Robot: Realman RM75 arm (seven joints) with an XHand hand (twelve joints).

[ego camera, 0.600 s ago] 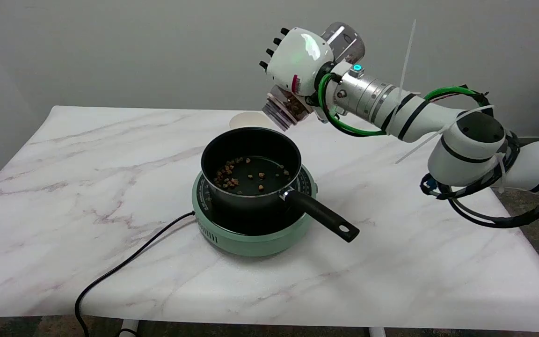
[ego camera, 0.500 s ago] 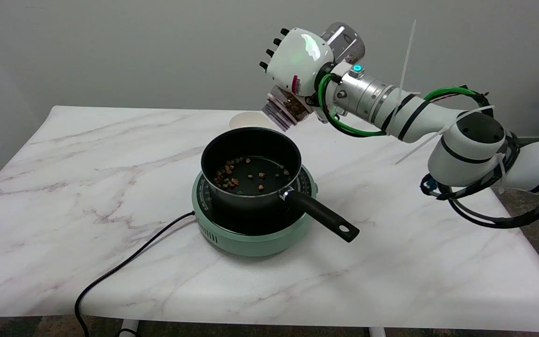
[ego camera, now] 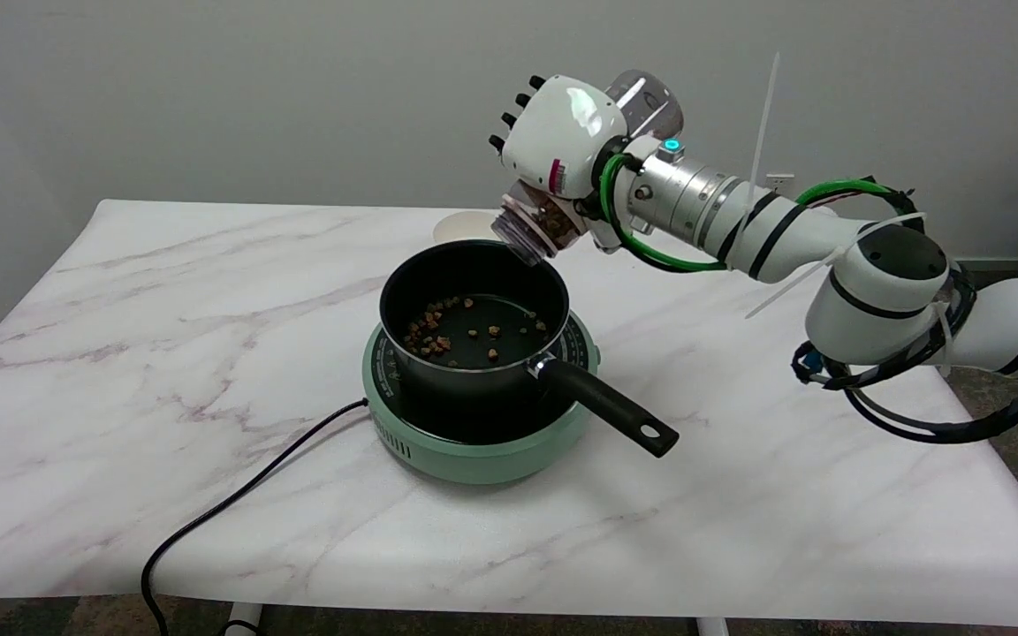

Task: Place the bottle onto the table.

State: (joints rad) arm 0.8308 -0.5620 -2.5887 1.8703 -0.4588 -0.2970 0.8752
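Bottle [ego camera: 537,228] tilted mouth-down in the air above the pot's [ego camera: 474,322] far rim, near the table's [ego camera: 164,353] far edge. Right hand [ego camera: 562,137] holds it, fingers wrapped around its body. Placing not yet done: bottle needs uprighting and setting down on bare table.

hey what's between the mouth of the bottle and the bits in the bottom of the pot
Only air and the pot's dark inner wall, in the head view. The right hand holds the bottle tilted, mouth down, above the far rim, over the brown bits.
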